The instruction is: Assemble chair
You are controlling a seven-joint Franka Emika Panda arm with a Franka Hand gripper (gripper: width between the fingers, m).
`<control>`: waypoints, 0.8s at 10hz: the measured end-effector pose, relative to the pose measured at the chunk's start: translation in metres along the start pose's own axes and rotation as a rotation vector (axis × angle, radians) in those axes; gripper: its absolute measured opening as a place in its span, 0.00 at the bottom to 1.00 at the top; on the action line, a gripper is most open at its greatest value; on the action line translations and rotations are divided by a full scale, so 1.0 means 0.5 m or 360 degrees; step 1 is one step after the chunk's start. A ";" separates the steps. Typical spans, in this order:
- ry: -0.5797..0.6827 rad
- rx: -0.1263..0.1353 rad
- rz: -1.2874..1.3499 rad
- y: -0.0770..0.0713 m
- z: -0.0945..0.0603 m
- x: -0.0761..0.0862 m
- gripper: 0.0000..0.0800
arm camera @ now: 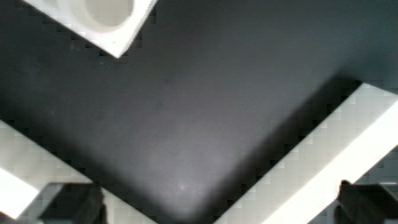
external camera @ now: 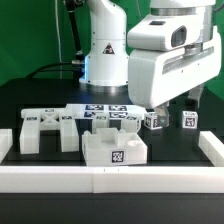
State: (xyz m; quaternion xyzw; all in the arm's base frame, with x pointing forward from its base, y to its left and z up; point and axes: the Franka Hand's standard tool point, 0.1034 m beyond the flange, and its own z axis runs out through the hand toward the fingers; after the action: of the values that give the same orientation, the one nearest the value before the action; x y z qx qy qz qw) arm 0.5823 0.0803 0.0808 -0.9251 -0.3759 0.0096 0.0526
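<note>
White chair parts all lie loose, nothing joined. A notched frame (external camera: pixel 28 130) is at the exterior view's left, and a second notched frame lies flat behind it, reaching toward the centre. A boxy tagged piece (external camera: pixel 113 151) sits near-centre, seemingly open-topped. Two tagged leg blocks (external camera: pixel 153 120) (external camera: pixel 189 120) stand apart, farther right.

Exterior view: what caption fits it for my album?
Open gripper hangs over the white barrier's front right corner, with chair parts spread on the black table.

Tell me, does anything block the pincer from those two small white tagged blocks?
Nothing visible does. The open pincer hangs above the white barrier's front right corner, in front of the two small white plastic tagged blocks, with only air between. One white notched plastic frame is at the exterior view's left, the other nearer its centre.
</note>
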 end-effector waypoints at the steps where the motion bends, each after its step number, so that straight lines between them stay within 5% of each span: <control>1: 0.0000 0.0000 0.0001 0.000 0.000 0.000 0.81; 5: 0.0045 -0.0048 0.0219 0.031 0.014 -0.040 0.81; 8: 0.0057 -0.0045 0.0576 0.035 0.019 -0.047 0.81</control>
State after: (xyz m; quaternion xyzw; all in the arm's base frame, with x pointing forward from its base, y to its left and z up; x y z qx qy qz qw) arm 0.5769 0.0524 0.0691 -0.9783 -0.2023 -0.0028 0.0438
